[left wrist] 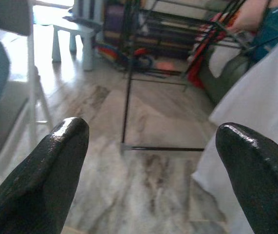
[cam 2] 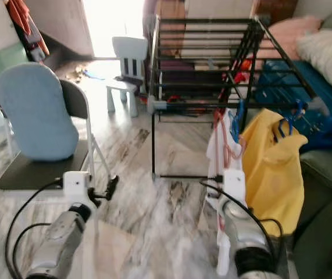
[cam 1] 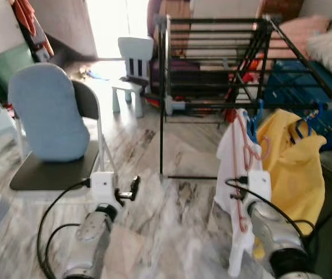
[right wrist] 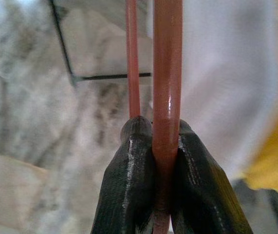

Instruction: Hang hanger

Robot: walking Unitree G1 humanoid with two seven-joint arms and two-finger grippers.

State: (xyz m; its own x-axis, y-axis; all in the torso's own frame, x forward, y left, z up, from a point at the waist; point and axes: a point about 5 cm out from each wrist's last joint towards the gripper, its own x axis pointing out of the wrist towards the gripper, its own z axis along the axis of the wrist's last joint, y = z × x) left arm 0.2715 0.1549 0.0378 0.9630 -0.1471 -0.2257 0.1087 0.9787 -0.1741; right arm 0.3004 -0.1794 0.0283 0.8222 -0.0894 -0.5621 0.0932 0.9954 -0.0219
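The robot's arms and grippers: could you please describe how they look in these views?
Both arms are rounded silver metal, each ending in a white box-shaped wrist block with black cables looping back along the forearm. The left gripper and right gripper each have two glossy black fingers with rounded tips.

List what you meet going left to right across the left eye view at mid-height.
blue cushion on the folding chair → black drying rack leg → white garment behind the pink hanger → yellow garment.
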